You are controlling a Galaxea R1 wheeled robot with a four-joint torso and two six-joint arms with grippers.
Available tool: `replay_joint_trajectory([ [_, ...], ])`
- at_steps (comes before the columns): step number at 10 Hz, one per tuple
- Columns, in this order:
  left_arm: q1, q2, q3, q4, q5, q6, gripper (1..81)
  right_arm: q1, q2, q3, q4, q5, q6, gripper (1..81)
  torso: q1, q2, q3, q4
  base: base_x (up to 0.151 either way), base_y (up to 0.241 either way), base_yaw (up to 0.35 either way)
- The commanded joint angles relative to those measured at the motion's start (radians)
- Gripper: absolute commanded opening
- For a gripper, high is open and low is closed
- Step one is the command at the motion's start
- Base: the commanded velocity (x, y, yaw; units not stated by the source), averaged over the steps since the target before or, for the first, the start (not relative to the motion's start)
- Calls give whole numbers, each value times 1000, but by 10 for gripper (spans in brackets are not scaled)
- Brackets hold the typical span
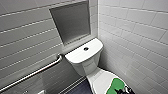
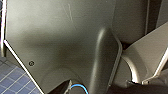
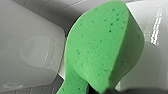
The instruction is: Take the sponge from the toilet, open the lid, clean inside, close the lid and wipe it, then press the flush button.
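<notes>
Evidently my right claw (image 1: 123,89) is clamping down on the green sponge (image 1: 115,84) at the front end of the closed lid (image 1: 100,80), and it is buckling softly, so I'm judging it light, squashy, best pinched mid-body.

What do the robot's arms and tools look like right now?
The right tool is black and angular. By the left wrist sits a wide matte dark grey plate with a small round fitting, a rounded dark bar beside it, and a thin blue cable looping at its edge.
</notes>
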Motion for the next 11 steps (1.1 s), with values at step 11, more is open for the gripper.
replay_joint_trajectory([
  [11, -6, -16, -22, 1, 79, 7, 811, 271, 410, -771, 100, -630, -9, 10, 0, 0, 0, 0, 0, 0, 0],
])
